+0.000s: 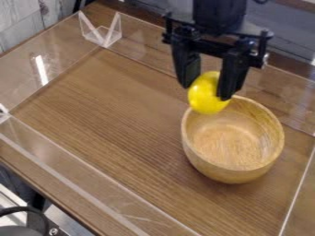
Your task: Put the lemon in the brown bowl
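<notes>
The black gripper points straight down with its fingers clamped on the yellow lemon, holding it in the air just over the far-left rim of the brown bowl, which sits on the wooden table

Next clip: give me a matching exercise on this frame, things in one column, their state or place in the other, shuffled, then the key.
Things:
1. lemon
2. brown bowl
3. gripper
4. table

States:
A. wood-grain surface carrying the bowl
B. shut, pointing down
C. held in the air above the bowl's rim
D. empty, standing on the table

Pairs: 1-C, 2-D, 3-B, 4-A
</notes>
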`<state>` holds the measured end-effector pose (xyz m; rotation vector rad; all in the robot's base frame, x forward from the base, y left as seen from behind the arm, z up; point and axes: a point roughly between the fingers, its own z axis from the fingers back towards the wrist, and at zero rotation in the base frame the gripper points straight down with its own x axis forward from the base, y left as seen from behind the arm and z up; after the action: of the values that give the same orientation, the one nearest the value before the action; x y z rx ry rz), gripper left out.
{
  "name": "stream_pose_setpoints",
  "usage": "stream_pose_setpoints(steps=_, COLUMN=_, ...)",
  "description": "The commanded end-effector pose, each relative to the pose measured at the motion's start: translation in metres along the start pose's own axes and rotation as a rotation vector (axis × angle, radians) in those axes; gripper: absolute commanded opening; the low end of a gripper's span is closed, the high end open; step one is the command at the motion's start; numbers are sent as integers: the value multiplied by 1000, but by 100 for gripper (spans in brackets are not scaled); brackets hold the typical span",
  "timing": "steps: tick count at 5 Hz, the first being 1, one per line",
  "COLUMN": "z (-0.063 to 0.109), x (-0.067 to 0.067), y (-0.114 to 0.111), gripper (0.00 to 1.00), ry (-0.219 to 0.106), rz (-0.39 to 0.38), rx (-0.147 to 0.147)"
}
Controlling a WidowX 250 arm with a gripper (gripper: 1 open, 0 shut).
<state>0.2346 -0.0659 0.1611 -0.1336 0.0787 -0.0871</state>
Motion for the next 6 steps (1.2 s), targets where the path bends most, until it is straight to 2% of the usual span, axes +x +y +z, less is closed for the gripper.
stream_pose_setpoints(steps=1, z=11, x=7, y=-7, gripper=0, ry=-65, rz=-17, rx=-5)
stream_pose_setpoints(steps=6, z=0, x=8, y=-14, gripper=0, ry=-61, rz=-40, rx=5)
